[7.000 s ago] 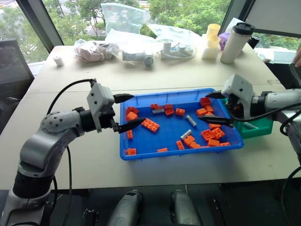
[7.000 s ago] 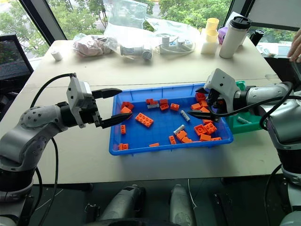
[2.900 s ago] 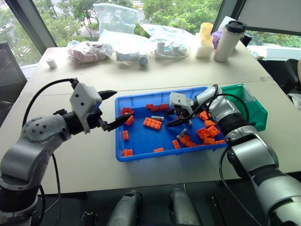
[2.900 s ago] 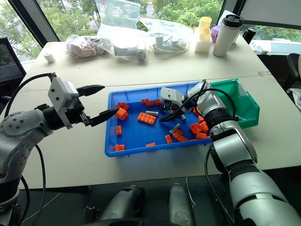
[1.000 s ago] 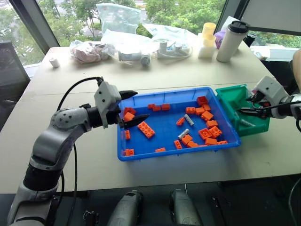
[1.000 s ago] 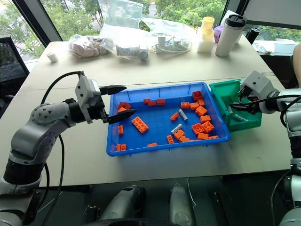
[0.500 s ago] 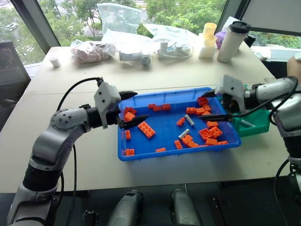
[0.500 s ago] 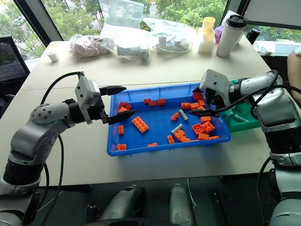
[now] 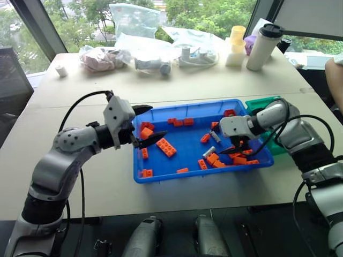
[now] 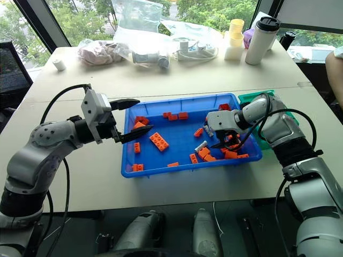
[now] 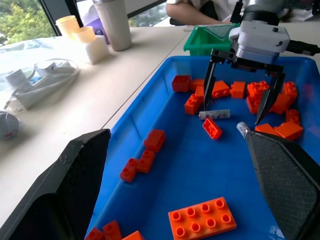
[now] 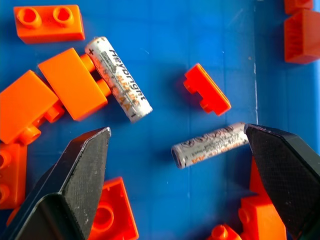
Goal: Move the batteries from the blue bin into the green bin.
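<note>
Hovering spread-jawed over two batteries (image 12: 210, 145) lying loose among orange bricks (image 12: 72, 85) toward the blue bin's (image 9: 177, 174) right end, beside the green bin (image 9: 260, 103), right gripper (image 11: 240, 107) should straddle one battery squarely, avoiding bricks; left gripper (image 9: 146, 126) idle, spread.

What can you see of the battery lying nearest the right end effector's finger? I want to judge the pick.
The battery is a thin silver-grey cylinder with dark printed lettering, lying flat on the floor of the blue bin. One end reaches the inner edge of the right end effector finger; contact cannot be told. A small orange brick lies just beside it, apart. A second battery lies apart, against an orange brick. The end effector is open and holds nothing.
</note>
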Motion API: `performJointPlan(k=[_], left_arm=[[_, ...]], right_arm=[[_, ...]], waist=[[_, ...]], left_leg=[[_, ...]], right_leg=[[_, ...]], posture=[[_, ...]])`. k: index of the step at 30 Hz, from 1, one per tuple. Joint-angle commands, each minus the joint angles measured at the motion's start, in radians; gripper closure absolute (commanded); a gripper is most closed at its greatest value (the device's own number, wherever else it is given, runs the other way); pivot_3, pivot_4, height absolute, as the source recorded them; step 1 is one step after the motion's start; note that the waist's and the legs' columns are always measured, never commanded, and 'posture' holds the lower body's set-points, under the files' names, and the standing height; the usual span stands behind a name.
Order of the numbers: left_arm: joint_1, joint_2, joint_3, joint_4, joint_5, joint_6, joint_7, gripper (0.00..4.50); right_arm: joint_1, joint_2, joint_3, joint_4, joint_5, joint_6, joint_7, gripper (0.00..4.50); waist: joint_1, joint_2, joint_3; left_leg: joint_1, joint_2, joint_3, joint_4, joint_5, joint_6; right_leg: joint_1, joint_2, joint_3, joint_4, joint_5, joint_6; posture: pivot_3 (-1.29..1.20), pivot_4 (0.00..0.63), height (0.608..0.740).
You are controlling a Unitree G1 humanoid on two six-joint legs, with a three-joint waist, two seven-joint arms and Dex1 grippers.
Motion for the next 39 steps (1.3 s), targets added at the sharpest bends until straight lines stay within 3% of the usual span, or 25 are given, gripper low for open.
performJointPlan(k=[1, 6, 9, 15, 16, 26, 31, 39], left_arm=[[0.007, 0.010, 0.035, -0.054, -0.009, 0.004, 0.015, 0.00], [0.021, 0.017, 0.046, -0.072, -0.013, 0.015, 0.028, 0.00], [0.025, 0.020, 0.048, -0.079, -0.013, 0.020, 0.032, 0.00], [0.029, 0.023, 0.052, -0.085, -0.017, 0.025, 0.035, 0.00], [0.029, 0.024, 0.052, -0.087, -0.017, 0.026, 0.036, 0.00], [0.022, 0.020, 0.046, -0.080, -0.014, 0.024, 0.034, 0.00], [0.023, 0.020, 0.045, -0.079, -0.012, 0.022, 0.034, 0.00], [0.020, 0.017, 0.044, -0.079, -0.012, 0.020, 0.034, 0.00]], right_arm=[[-0.031, 0.009, -0.017, -0.001, 0.014, -0.014, 0.036, 0.08], [-0.047, 0.052, -0.001, 0.051, -0.011, -0.041, 0.043, 0.08], [-0.050, 0.067, 0.003, 0.058, -0.011, -0.033, 0.063, 1.25], [-0.037, 0.092, 0.012, 0.045, -0.019, -0.029, 0.072, 4.30], [-0.038, 0.098, 0.013, 0.047, -0.024, -0.032, 0.065, 4.41], [-0.045, 0.123, 0.002, 0.022, -0.014, 0.005, 0.071, 4.41], [-0.059, 0.137, -0.034, -0.074, 0.063, 0.129, 0.101, 4.41], [-0.046, 0.175, -0.028, -0.228, 0.116, 0.272, 0.094, 0.60]], waist=[[0.002, 0.000, 0.000], [0.000, 0.000, 0.000], [0.000, 0.000, 0.000], [0.000, 0.000, 0.000], [0.000, 0.000, 0.000], [0.000, 0.000, 0.000], [0.000, 0.000, 0.000], [0.000, 0.000, 0.000]], left_leg=[[0.000, 0.000, 0.000, 0.000, 0.000, 0.000], [0.000, 0.000, 0.000, 0.000, 0.000, 0.000], [0.000, 0.000, 0.000, 0.000, 0.000, 0.000], [0.000, 0.000, 0.000, 0.000, 0.000, 0.000], [0.000, 0.000, 0.000, 0.000, 0.000, 0.000], [0.000, 0.000, -0.001, 0.000, 0.000, 0.000], [0.000, 0.000, -0.001, 0.000, 0.000, 0.000], [0.000, 0.000, -0.001, 0.000, 0.000, 0.000]], right_leg=[[0.000, 0.000, 0.000, 0.000, 0.000, 0.000], [0.000, 0.000, 0.000, 0.000, 0.000, 0.000], [0.000, 0.000, 0.000, 0.000, 0.000, 0.000], [0.000, 0.000, 0.000, 0.000, 0.000, 0.000], [0.000, 0.000, 0.000, 0.000, 0.000, 0.000], [0.000, 0.000, 0.000, 0.000, 0.000, 0.000], [0.000, 0.000, 0.000, 0.000, 0.000, 0.000], [0.000, 0.000, 0.000, 0.000, 0.000, 0.000]], posture=[[0.00, 0.150, 0.740], [0.00, 0.150, 0.740], [0.00, 0.150, 0.740], [0.00, 0.150, 0.740], [0.00, 0.150, 0.740], [0.00, 0.150, 0.740], [0.00, 0.150, 0.740], [0.00, 0.150, 0.740]])
